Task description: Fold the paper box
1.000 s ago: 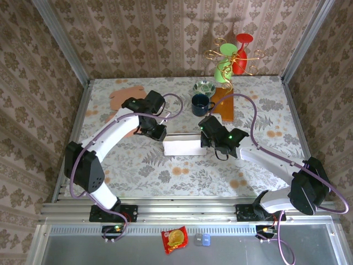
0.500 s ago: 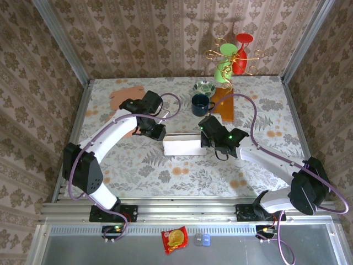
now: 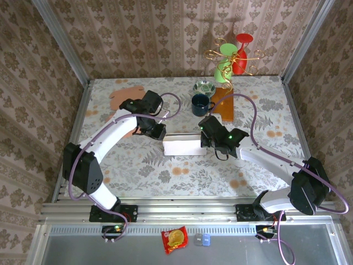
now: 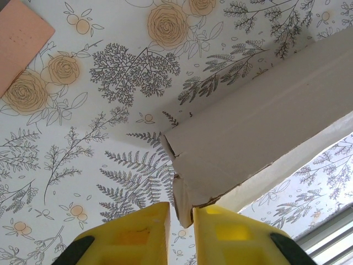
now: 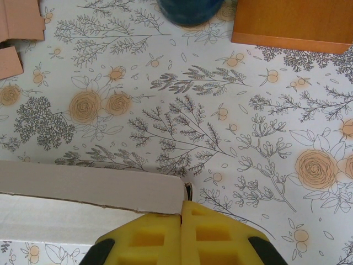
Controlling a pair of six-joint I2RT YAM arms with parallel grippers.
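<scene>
On the floral table (image 3: 265,160), a white paper box (image 3: 182,146) lies end to end between the left pincer (image 4: 181,208), narrowed on the box's corner flap, and the right pincer (image 5: 182,205), closed tight with another flap corner touching its tips.

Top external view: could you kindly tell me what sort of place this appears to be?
Probably a lab robot cell dressed as a home: an aluminium frame borders it, wallpaper panels wall it in, and a floral tablecloth carries a mug and bowl.
</scene>
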